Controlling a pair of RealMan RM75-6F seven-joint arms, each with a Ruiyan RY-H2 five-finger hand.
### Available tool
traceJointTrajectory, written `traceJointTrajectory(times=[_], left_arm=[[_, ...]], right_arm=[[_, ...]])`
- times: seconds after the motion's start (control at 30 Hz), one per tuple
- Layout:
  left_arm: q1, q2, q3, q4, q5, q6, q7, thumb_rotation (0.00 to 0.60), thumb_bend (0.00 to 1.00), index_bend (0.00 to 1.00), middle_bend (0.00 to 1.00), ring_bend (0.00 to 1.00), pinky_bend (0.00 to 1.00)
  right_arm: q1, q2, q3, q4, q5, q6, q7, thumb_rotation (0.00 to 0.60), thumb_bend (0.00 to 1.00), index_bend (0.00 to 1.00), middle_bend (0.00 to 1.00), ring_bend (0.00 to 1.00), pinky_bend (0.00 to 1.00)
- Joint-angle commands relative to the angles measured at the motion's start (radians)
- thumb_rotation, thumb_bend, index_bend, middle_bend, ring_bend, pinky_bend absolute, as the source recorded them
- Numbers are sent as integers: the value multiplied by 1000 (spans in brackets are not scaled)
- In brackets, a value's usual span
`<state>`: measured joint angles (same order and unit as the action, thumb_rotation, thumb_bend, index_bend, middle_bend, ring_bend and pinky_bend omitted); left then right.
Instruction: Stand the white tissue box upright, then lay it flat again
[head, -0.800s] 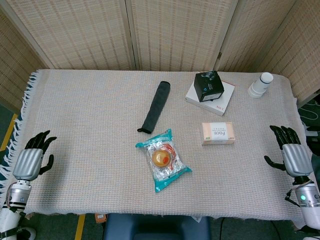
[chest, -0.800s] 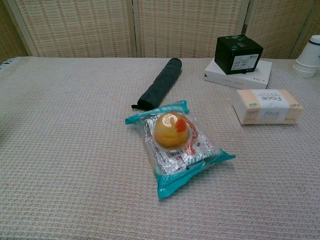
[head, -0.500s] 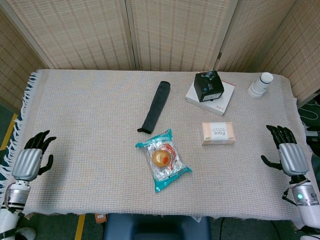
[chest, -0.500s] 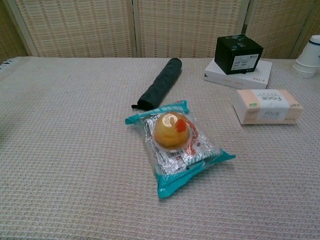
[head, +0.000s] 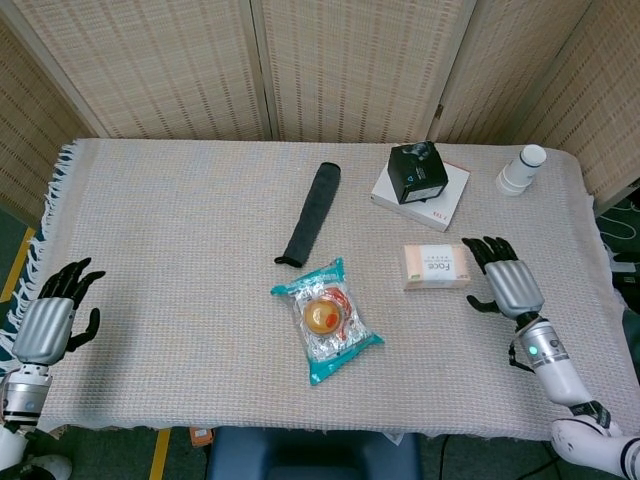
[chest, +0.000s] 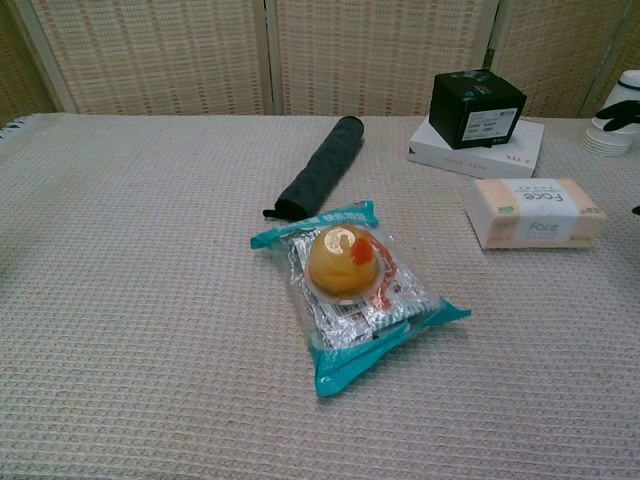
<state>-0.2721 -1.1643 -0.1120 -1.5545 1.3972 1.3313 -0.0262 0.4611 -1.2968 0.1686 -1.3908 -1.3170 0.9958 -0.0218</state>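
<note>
The white tissue box (head: 436, 267) (chest: 534, 212) lies flat on the woven cloth, right of centre, its "Face" label up. My right hand (head: 504, 278) hovers just right of it with fingers spread, holding nothing and apart from the box. In the chest view only its dark fingertips (chest: 622, 111) show at the right edge. My left hand (head: 50, 315) hangs open at the table's left edge, far from the box.
A wrapped snack in a teal packet (head: 326, 318) lies mid-table. A rolled dark umbrella (head: 310, 212) lies behind it. A black cube (head: 418, 171) sits on a flat white box (head: 445, 200) at the back right, near stacked paper cups (head: 521, 170).
My right hand has swung in from the table's right edge to just beside the tissue box. The left hand has drifted slightly up. The box has not moved.
</note>
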Motion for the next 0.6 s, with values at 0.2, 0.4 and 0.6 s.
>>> traceJointTrajectory(times=[0.2, 0.4, 0.6], left_arm=[[1, 9, 1, -11, -5, -6, 2, 600, 551, 192, 0, 0, 117], [5, 20, -4, -14, -10, -2, -19, 600, 551, 191, 0, 0, 117], [9, 28, -9, -18, -15, 3, -38, 600, 552, 191, 0, 0, 117]], right_arm=[[262, -98, 47, -23, 357, -277, -368, 600, 213, 0, 76, 23, 0], [322, -135, 45, -8, 470, -256, -444, 600, 212, 0, 75, 17, 0], [350, -147, 22, 15, 558, -243, -485, 600, 212, 8, 76, 11, 0]])
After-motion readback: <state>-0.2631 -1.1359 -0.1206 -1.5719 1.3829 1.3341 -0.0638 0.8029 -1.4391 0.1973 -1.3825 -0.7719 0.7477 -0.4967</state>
